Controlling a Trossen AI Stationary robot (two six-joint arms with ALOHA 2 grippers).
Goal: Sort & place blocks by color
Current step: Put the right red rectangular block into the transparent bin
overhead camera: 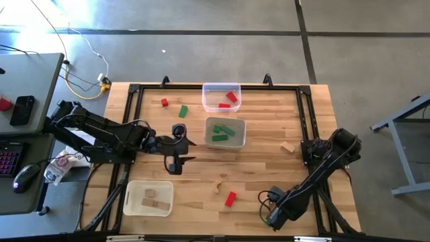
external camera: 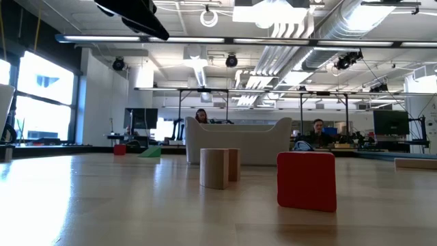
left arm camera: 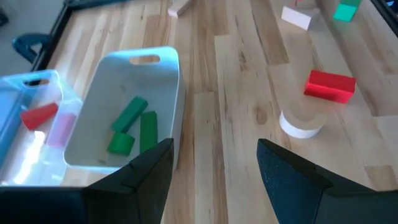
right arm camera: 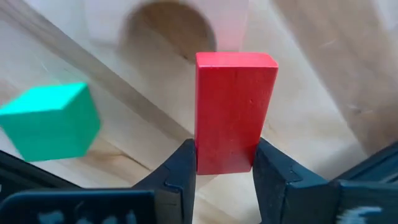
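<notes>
My right gripper (overhead camera: 270, 210) is near the table's near right corner, shut on a red bar (right arm camera: 235, 109). Beside it lie a green block (right arm camera: 50, 119) and a light wood block with a round hollow (right arm camera: 166, 28). My left gripper (overhead camera: 188, 151) is open and empty (left arm camera: 214, 168), hovering at mid table beside the white tray of green blocks (overhead camera: 225, 132). Loose on the table lie a red block (overhead camera: 230, 198), a wood arch (overhead camera: 218, 187), a wood block (overhead camera: 289, 146), a red block (overhead camera: 164, 102) and a green block (overhead camera: 183, 111). My right gripper pinches the red bar between its two fingers, on the two long sides at one end (right arm camera: 225, 163). The fingers lie across the bar, and the rest of it sticks out beyond them. The high view hides the hold under the gripper.
A clear tray (overhead camera: 220, 87) with red blocks stands at the far edge. A white tray (overhead camera: 129, 199) with wood blocks stands at the near left. A black frame runs around the tabletop. In the low view the red block (external camera: 307, 179) and the arch (external camera: 218, 167) stand close.
</notes>
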